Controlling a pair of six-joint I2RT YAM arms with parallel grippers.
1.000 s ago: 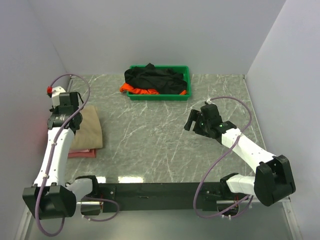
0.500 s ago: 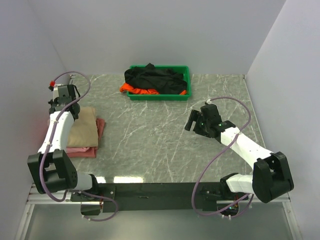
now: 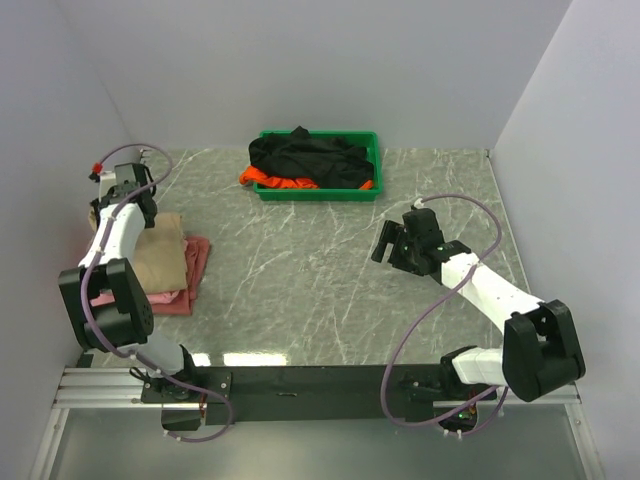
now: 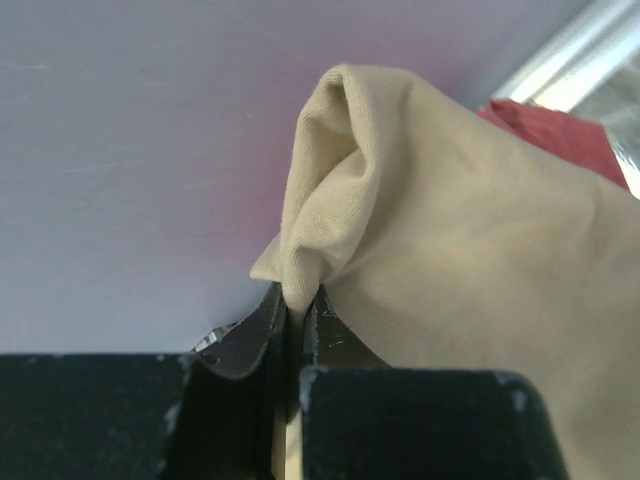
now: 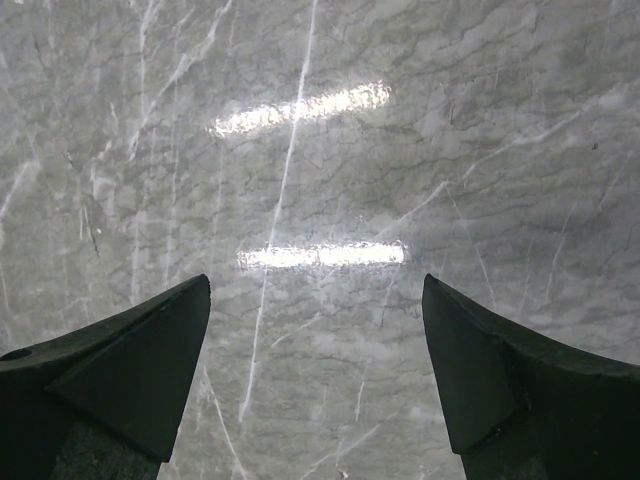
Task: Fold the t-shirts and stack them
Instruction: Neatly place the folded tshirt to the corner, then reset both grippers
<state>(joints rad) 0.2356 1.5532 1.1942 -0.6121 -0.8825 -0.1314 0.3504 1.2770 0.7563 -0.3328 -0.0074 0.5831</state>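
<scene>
1. Your left claw (image 3: 122, 182) is clamped on a fold of the beige shirt (image 3: 160, 255). In the wrist view its two fingers (image 4: 245, 345) are pressed together with a ridge of the cloth pinched between them, close to the left wall (image 3: 50, 150).
2. Your right claw (image 3: 388, 242) is spread wide and grips nothing. It hangs over bare marble table (image 3: 300, 290), right of the middle and well apart from every shirt.
3. The beige shirt lies at the left edge of the table, on top of the pink and red shirts. They show from under it along the right side and the near side.
4. The black shirt (image 3: 310, 158) is heaped in the green tray (image 3: 318, 196), which sits at the far edge near the middle.
5. The orange shirt (image 3: 268, 180) lies under the black one. It spills over the tray's left end onto the table, and a bit of it also shows at the tray's right end.
6. By count you have five shirts: one beige, one pink, one red, one black and one orange. Three are in the pile on the left and two are in the tray. There is one tray and there are two arms.
</scene>
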